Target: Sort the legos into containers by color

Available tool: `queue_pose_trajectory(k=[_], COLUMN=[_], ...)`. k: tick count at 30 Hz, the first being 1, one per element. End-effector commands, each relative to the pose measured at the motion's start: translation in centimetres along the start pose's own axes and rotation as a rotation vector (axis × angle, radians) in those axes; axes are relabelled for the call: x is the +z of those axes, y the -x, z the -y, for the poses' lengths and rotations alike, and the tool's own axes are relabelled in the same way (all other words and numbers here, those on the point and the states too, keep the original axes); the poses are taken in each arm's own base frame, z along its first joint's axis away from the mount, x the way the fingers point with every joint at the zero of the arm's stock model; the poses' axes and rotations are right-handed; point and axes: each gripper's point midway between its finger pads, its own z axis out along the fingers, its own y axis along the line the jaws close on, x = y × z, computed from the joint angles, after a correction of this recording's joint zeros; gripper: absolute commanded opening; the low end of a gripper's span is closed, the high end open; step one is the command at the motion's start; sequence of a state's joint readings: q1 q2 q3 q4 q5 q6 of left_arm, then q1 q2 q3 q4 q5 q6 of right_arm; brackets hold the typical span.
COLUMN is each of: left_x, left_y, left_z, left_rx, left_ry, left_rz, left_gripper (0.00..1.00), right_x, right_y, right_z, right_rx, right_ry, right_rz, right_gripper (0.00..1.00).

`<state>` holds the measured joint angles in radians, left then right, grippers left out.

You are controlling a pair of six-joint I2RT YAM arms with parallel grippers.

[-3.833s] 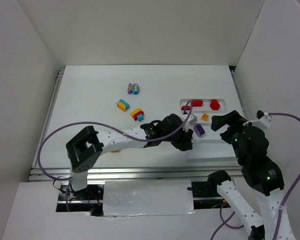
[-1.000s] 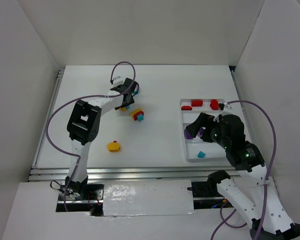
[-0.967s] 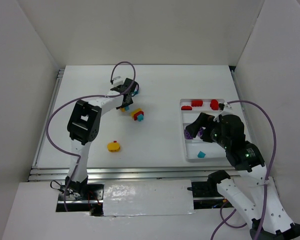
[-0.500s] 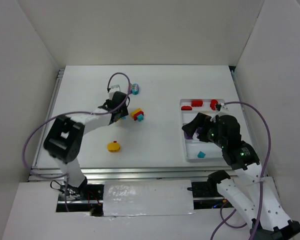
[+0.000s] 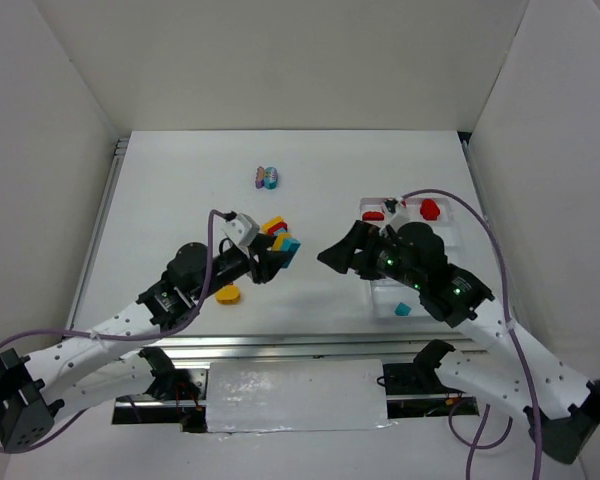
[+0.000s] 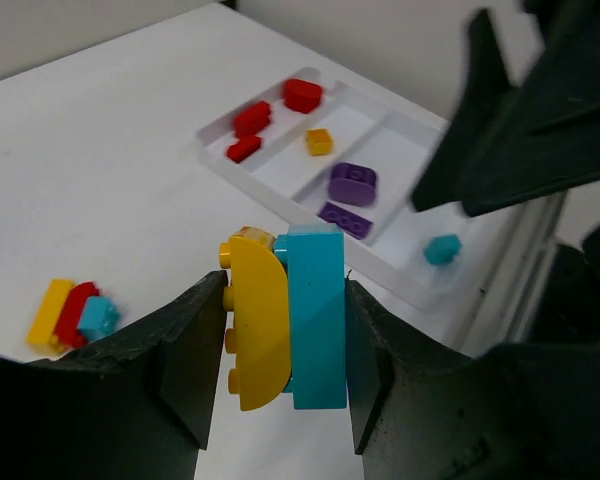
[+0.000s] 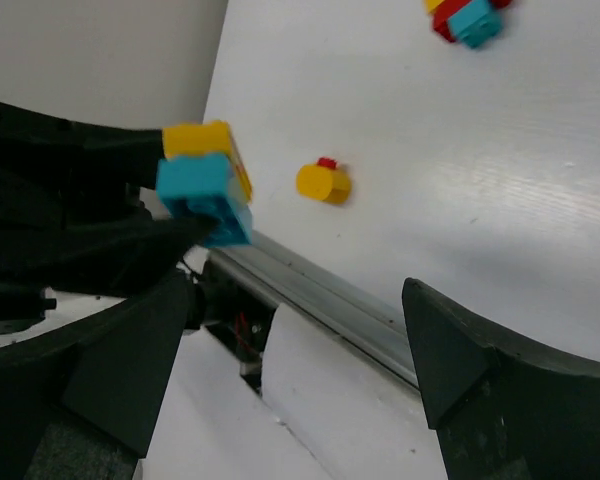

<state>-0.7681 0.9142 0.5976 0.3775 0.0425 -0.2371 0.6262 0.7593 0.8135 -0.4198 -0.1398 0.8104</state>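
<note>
The left gripper [image 5: 271, 259] has pulled back from 11 o'clock to centre, clamping a yellow-teal cluster [image 6: 286, 330]; the right gripper [image 5: 336, 251], spread wide, faces it from 3 o'clock

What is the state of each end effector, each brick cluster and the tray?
Left end effector: shut on yellow-teal cluster, off the table.
Right end effector: open, empty.
Tray: holds sorted bricks, one colour per compartment.
Yellow round piece: loose on table.
Purple-teal cluster: loose on table.
Yellow-red-teal cluster: loose on table.
</note>
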Motion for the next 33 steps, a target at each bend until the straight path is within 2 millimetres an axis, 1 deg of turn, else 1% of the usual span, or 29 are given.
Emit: queue_pose_trajectory(k=[1,2,3,4,6,7,9,10,11,13,14,16,17,19,21,22,25,27,28,29,31,33], left_x=[-0.6,-0.7,-0.8,-0.9,-0.7,-0.8,-0.8,-0.8,-0.9,-1.0,-1.0,-0.9,-0.8,-0.6,-0.7,-0.7,-0.8,-0.7,-0.7,-0.7,-0.7,-0.7], left_y=[1.8,1.5,1.1,1.2,0.7,0.5,0.5,0.5,0.7,1.0,1.1,1.2,1.0,1.0,1.0,1.3,1.7,2.0,2.0,2.0,2.2,2.3], left_z=[4.6,5.8,6.3,7.3,7.6,8.1,8.3,8.6,8.7,9.0,9.0,8.8,8.6,8.2,8.2,7.7,7.5,7.4,7.3,7.2,7.0,6.8], left_rx=[0.108,0.115,0.125,0.140,0.156,0.158,0.159,0.156,0.156,0.154,0.155,0.159,0.160,0.163,0.164,0.162,0.161,0.158,0.158,0.159,0.160,0.156], left_ry=[-0.186,-0.217,-0.227,-0.252,-0.250,-0.265,-0.261,-0.269,-0.272,-0.276,-0.275,-0.255,-0.242,-0.219,-0.219,-0.189,-0.181,-0.168,-0.163,-0.159,-0.148,-0.136], left_rz=[0.028,0.015,-0.007,-0.011,-0.036,-0.043,-0.042,-0.040,-0.034,-0.025,-0.020,-0.021,-0.024,-0.028,-0.025,-0.015,0.001,0.008,0.007,0.006,0.008,0.012], left_gripper=[0.00,0.00,0.00,0.00,0.00,0.00,0.00,0.00,0.00,0.00,0.00,0.00,0.00,0.00,0.00,0.00,0.01,0.03,0.03,0.03,0.05,0.08], right_x=[1.4,2.1,2.4,2.5,2.9,2.9,3.3,3.4,3.6,3.6,3.7,3.6,3.4,3.0,2.8,2.7,2.7,2.7,2.9,2.9,3.0,3.0], right_y=[1.2,0.7,0.8,0.2,0.0,-0.3,-0.6,-0.8,-1.1,-1.4,-1.6,-1.8,-2.0,-1.9,-2.2,-2.3,-2.9,-3.3,-3.4,-3.7,-3.9,-3.9], right_z=[-5.2,-5.3,-5.7,-6.3,-6.7,-7.0,-7.1,-7.1,-7.1,-7.1,-7.1,-7.1,-7.2,-7.4,-7.6,-7.8,-8.3,-8.6,-8.7,-8.8,-8.7,-8.5], right_rx=[0.014,0.014,0.016,0.014,0.013,0.005,-0.011,-0.017,-0.019,-0.019,-0.020,-0.020,-0.021,-0.018,-0.021,-0.023,-0.027,-0.031,-0.031,-0.033,-0.032,-0.033], right_ry=[0.097,0.085,0.091,0.109,0.116,0.122,0.107,0.102,0.101,0.108,0.113,0.116,0.123,0.133,0.153,0.165,0.199,0.216,0.219,0.227,0.228,0.225], right_rz=[0.058,0.043,0.060,0.045,0.046,0.039,0.023,0.020,0.012,0.002,-0.004,-0.009,-0.015,-0.013,-0.025,-0.029,-0.063,-0.084,-0.092,-0.101,-0.106,-0.104], right_gripper=[0.94,0.94,0.94,0.94,0.94,0.93,0.87,0.82,0.71,0.61,0.51,0.49,0.44,0.40,0.40,0.42,0.46,0.50,0.54,0.55,0.55,0.53])
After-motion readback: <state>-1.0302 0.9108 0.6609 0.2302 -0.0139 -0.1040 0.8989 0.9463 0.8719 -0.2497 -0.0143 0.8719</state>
